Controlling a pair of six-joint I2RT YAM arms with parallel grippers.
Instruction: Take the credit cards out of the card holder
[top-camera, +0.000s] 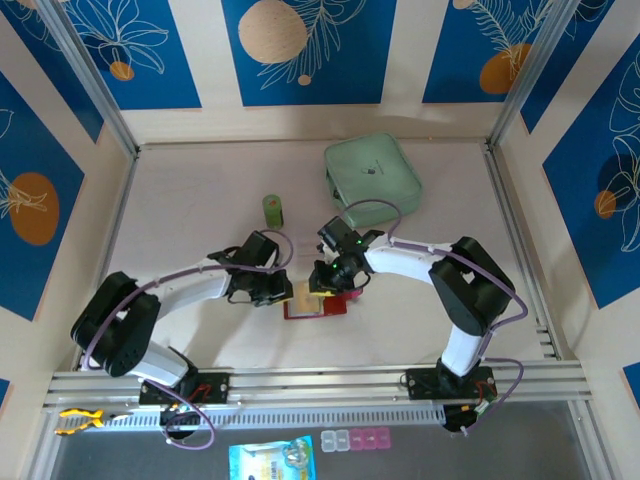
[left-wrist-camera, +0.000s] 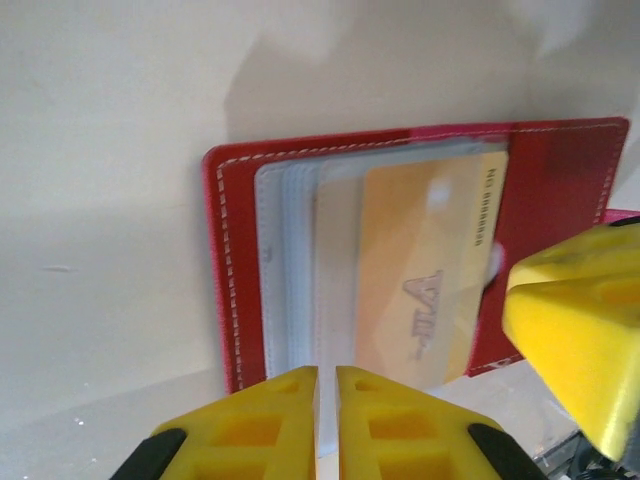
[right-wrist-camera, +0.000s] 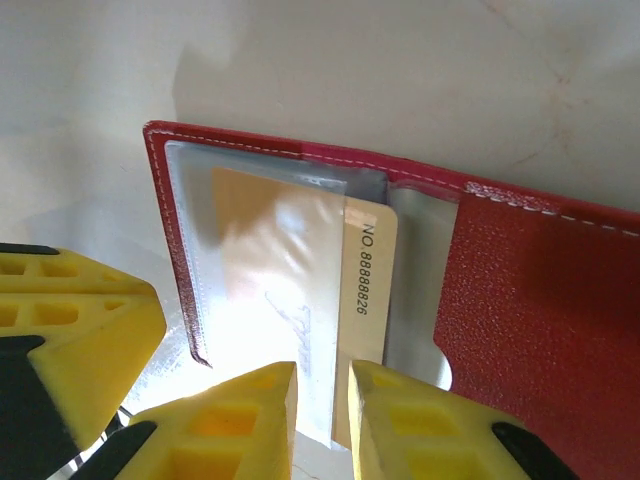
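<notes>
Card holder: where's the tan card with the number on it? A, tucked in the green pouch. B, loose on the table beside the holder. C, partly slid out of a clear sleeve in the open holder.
C: in the right wrist view the card has its numbered end bare past the edge of the sleeve, the rest lying under clear plastic inside the open red holder.
</notes>
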